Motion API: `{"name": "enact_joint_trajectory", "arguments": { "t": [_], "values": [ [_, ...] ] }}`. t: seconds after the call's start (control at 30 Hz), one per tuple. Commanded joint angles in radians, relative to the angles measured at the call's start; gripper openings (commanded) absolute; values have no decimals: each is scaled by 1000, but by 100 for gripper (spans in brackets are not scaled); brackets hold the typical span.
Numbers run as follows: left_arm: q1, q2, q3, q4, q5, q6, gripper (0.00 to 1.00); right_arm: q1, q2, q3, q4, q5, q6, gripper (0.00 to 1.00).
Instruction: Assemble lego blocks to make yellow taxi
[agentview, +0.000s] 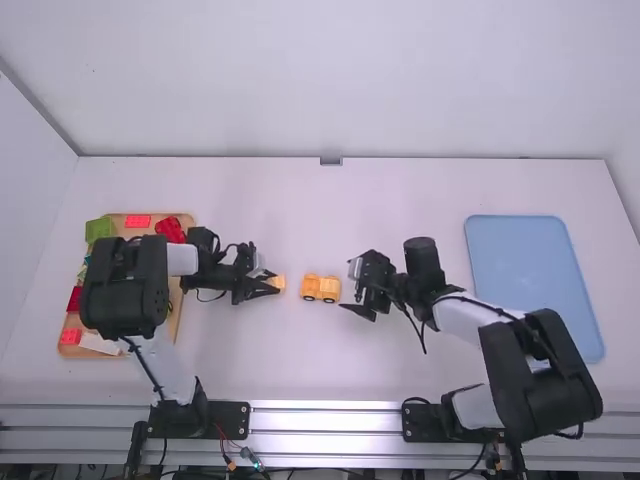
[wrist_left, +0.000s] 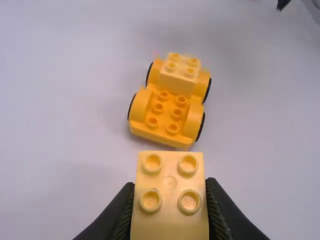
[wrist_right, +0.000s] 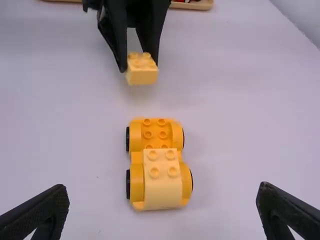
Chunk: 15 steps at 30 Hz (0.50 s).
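While the left gripper (wrist_left: 170, 186) grips the yellow block (wrist_left: 169, 225) near the wheeled base (wrist_left: 162, 136), square that block over the base's bare studs (wrist_left: 177, 113) before pressing straight down; the right gripper (wrist_right: 164, 186), spread wide on the base's opposite side, could prevent skidding.

The white table (agentview: 300, 375) is viewed forward and down from high above its near side, while the yellow wheeled car (wrist_left: 162, 131) is shared by both much closer wrist views, angled down from its opposite ends.
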Motion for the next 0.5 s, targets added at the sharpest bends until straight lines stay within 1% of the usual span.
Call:
{"name": "enact_joint_trajectory", "arguments": {
  "t": [0.0,0.03,0.07,0.17,0.2,0.3,0.33,0.4,0.47],
  "values": [
    [-5,-39,19,-26,47,13,4,13,75,1,44,-60,8,99],
    [-3,-48,22,-44,49,34,4,12,114,6,89,-68,34,98],
    [-2,-50,23,-47,49,36,4,11,119,6,97,-68,38,98],
    [-8,-73,29,-77,69,42,2,6,232,23,233,-80,131,99],
    [-11,-76,29,-78,68,42,2,7,242,25,242,-88,135,99],
    [-28,-97,30,-80,64,42,2,6,346,63,295,-127,134,99],
    [-31,-99,30,-80,64,42,2,6,358,69,298,-131,136,99],
    [-51,-113,30,-76,44,41,2,6,444,126,308,-198,133,99],
    [-66,-119,29,-68,25,32,2,6,485,157,308,-249,134,99]
  ]
}}
